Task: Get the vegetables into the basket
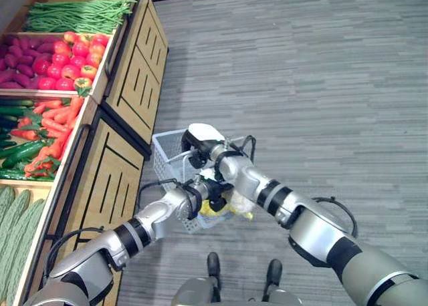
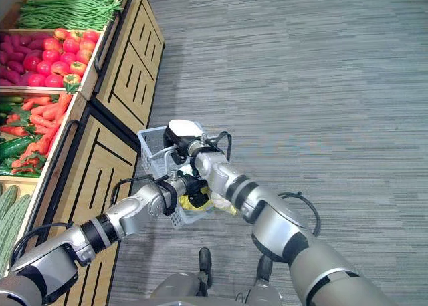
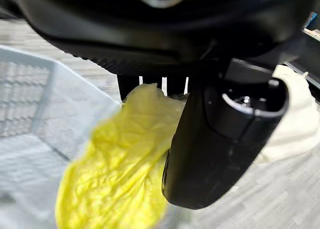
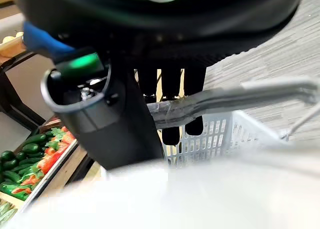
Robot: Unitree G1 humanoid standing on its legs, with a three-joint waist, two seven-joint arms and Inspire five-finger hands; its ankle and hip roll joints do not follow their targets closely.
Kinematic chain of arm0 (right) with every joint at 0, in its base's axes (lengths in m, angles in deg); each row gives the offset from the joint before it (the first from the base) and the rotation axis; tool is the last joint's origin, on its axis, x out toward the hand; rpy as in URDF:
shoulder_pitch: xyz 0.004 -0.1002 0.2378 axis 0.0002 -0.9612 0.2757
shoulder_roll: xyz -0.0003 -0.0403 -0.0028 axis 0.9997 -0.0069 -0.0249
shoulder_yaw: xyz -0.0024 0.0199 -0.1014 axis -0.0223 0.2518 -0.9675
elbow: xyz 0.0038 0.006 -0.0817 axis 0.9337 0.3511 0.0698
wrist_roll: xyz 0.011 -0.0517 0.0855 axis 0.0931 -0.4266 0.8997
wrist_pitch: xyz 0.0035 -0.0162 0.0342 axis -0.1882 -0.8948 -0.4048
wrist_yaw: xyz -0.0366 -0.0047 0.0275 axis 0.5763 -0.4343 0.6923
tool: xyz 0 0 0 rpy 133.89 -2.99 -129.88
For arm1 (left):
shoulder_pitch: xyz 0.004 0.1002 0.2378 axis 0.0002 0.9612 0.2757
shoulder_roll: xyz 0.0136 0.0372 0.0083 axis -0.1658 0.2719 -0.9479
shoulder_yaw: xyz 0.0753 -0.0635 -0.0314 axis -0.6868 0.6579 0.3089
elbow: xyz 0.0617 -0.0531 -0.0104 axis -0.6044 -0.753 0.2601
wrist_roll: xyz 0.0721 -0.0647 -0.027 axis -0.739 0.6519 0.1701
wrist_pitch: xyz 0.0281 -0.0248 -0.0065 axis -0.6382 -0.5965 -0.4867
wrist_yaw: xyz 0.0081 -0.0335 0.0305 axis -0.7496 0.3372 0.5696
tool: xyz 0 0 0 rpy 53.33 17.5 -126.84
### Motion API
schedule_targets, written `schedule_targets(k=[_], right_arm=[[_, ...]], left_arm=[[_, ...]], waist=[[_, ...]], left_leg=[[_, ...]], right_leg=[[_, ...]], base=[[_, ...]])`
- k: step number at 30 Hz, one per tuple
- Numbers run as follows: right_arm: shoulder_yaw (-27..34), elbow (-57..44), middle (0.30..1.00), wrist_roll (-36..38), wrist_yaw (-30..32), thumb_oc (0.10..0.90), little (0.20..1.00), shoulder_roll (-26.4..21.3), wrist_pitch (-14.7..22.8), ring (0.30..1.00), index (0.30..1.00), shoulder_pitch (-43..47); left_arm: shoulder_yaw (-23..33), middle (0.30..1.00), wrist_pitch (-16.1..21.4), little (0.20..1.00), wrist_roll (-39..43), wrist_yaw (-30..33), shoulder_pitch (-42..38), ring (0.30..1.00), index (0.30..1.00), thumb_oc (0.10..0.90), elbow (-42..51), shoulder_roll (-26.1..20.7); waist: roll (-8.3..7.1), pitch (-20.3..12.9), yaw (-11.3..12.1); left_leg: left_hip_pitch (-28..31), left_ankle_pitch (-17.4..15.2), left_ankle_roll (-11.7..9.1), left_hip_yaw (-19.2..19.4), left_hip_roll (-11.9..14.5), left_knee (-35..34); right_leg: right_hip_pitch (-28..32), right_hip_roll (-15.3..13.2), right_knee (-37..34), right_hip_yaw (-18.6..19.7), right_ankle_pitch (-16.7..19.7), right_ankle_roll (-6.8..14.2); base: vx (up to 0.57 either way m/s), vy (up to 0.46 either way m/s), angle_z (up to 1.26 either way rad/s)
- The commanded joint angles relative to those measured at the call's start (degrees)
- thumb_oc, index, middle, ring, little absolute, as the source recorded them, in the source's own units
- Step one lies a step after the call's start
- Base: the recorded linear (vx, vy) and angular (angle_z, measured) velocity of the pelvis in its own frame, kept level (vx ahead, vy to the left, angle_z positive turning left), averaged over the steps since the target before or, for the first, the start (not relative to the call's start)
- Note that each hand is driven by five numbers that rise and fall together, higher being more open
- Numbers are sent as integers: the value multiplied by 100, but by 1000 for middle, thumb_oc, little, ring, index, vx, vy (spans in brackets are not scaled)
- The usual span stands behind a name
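Basket held above the floor, leafy vegetable going in.
Right robot hand (image 4: 172,96) curls round the basket (image 1: 168,151) handle (image 4: 235,96); left robot hand (image 3: 220,139) apparently pinches a yellow leafy vegetable (image 3: 120,169) over the basket's edge.

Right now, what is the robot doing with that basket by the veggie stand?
The robot's right hand is curled round the handle of a pale plastic basket, holding it above the floor beside the wooden produce stand. Its left hand is down at the basket, holding a yellow leafy vegetable over the basket's edge. Carrots, cucumbers and tomatoes sit in the stand's crates.
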Motion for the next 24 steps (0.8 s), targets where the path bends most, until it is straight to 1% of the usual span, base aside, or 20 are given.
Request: schedule_targets(k=[1,3,5,6,8,11,12,13,14,16,17,18,19,20,21,22,24], right_arm=[[240,-909,300,160,-74,400,300,710,592,300,300,561],[315,-1778,300,321,-232,400,300,377,666,300,300,251],[368,-2077,300,376,-266,400,300,249,690,300,300,171],[443,-2556,300,635,-331,400,300,70,768,300,300,-16],[524,-3122,300,883,-410,400,300,-163,819,300,300,-231],[579,-3538,300,1070,-482,400,300,-347,829,300,300,-417],[610,-3704,300,1115,-491,400,300,-433,844,300,300,-462],[663,-3862,300,1252,-504,400,300,-488,870,300,300,-521],[758,-4181,300,1413,-486,400,300,-647,904,300,300,-592],[782,-4337,300,1556,-538,400,300,-695,934,300,300,-665],[811,-4381,300,1452,-556,400,300,-781,794,300,300,-597],[825,-4467,300,1482,-550,400,300,-784,801,300,300,-594],[842,-4480,300,1488,-554,400,300,-779,798,300,300,-591],[773,-4453,300,1455,-630,400,300,-763,754,300,300,-655],[794,-4457,300,1450,-635,400,300,-757,748,300,300,-651],[797,-4460,300,1387,-671,400,300,-724,748,300,300,-721],[822,-4446,300,1388,-696,400,300,-697,745,300,300,-773]], left_arm=[[789,300,-82,300,-530,479,-639,300,300,400,25,-483],[1025,300,-87,300,-714,530,-411,300,300,400,-104,-623],[1083,300,-90,300,-743,525,-339,300,300,400,-173,-667],[1192,300,-99,300,-786,534,-187,300,300,400,-343,-760],[1275,300,-101,300,-862,512,-19,300,300,400,-540,-861],[1312,300,-103,300,-944,529,126,300,300,400,-751,-933],[1316,311,-91,311,-1000,526,160,311,311,408,-846,-978],[1348,621,-99,621,-1032,521,229,621,621,629,-960,-1006],[1390,1000,-96,1000,-1162,500,363,1000,1000,900,-1188,-1133],[1444,1000,-95,1000,-1227,495,480,1000,1000,900,-1312,-1228],[1592,1000,-242,1000,-1197,589,525,1000,1000,900,-1436,-1416],[1639,1000,-183,1000,-1180,516,468,1000,1000,900,-1324,-1598],[1658,1000,-183,1000,-1172,474,477,1000,1000,900,-1271,-1642],[1590,1000,-143,1000,-1006,380,257,1000,1000,900,-952,-1771],[1583,1000,-159,1000,-987,343,247,1000,1000,900,-906,-1804],[1603,1000,-133,1000,-830,337,77,1000,1000,900,-606,-1916],[1614,1000,-150,1000,-749,329,-9,1000,1000,900,-482,-1977]], waist=[[-451,-114,-62],[-474,-106,-136],[-479,-105,-160],[-489,-92,-206],[-493,-98,-240],[-490,-113,-256],[-488,-120,-271],[-481,-123,-271],[-475,-132,-292],[-469,-137,-287],[-452,-161,-249],[-437,-163,-250],[-453,-153,-247],[-425,-180,-260],[-438,-172,-250],[-417,-191,-259],[-415,-195,-269]], left_leg=[[0,49,-431,34,237,-107],[38,38,-437,83,246,-107],[51,33,-439,105,256,-107],[76,30,-442,147,263,-107],[120,26,-448,205,276,-107],[159,22,-453,237,280,-107],[174,20,-456,251,289,-107],[181,23,-459,264,295,-107],[211,23,-466,286,301,-107],[230,24,-471,306,307,-107],[240,30,-474,322,317,-107],[249,25,-473,331,322,-107],[252,24,-473,334,324,-107],[261,25,-476,334,325,-107],[263,24,-477,332,327,-107],[267,27,-480,333,325,-107],[269,32,-480,320,323,-107]], right_leg=[[204,-684,67,139,199,540],[195,-683,73,180,207,550],[194,-685,73,194,211,552],[184,-675,85,218,212,555],[182,-671,99,257,215,559],[188,-671,105,290,216,564],[191,-671,106,294,217,566],[194,-670,108,299,217,570],[195,-654,113,322,222,573],[210,-648,110,330,220,575],[223,-650,103,318,225,574],[228,-644,99,335,229,573],[230,-641,98,337,230,571],[250,-641,84,346,239,572],[254,-639,78,344,242,572],[268,-640,70,329,239,573],[276,-636,70,320,235,573]], base=[[-1,11,-7],[-7,14,-9],[-8,2,-12],[-8,1,-15],[-6,0,-14],[1,-2,-14],[-3,-5,-6],[-7,-12,-5],[-12,-15,-5],[-4,-10,-6],[2,-15,-8],[3,-14,-10],[2,-22,-8],[0,0,0],[0,0,0],[0,0,0],[-4,-2,4]])
